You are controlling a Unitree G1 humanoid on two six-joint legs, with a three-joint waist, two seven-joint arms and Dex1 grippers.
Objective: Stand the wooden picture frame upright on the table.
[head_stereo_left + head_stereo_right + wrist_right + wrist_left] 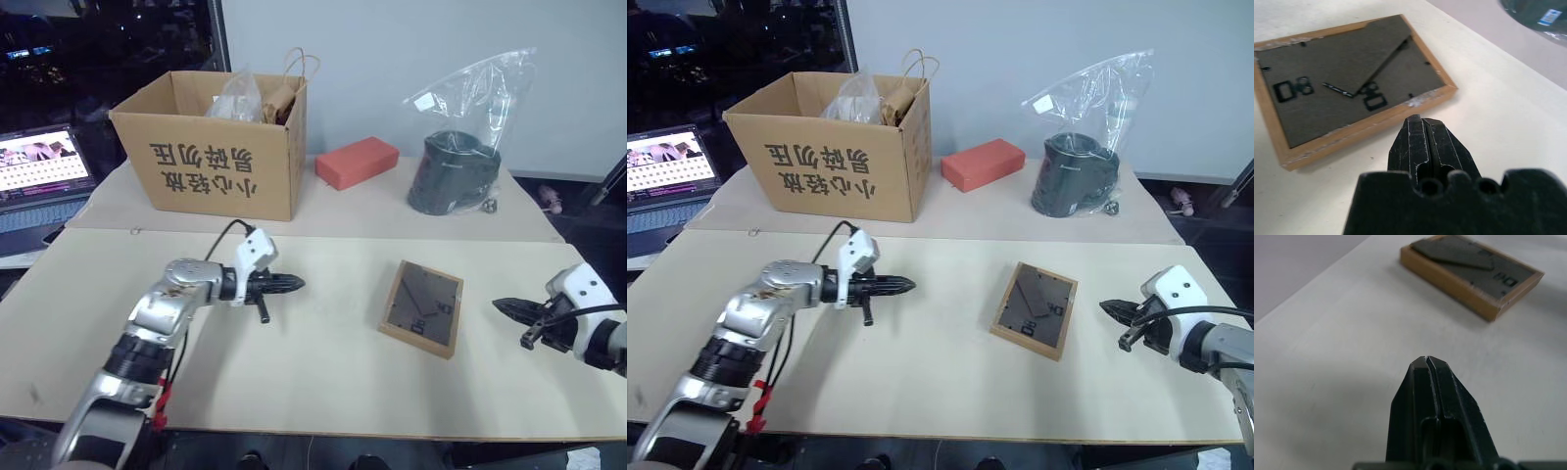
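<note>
At centre left we see the left gripper (290, 284) with jaws pressed together, holding nothing. Right of centre, the small rectangular light-wood picture frame (422, 307) lies back-up on the pale beige table (313, 382). We judge it light, stiff and thin; grasp a wooden edge. At far right, the right gripper (509, 308) is likewise closed and empty.

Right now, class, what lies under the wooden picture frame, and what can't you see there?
The wooden picture frame lies flat, dark back up, with the pale table beneath it. Its front faces down against the tabletop, so whatever picture it holds is covered.
</note>
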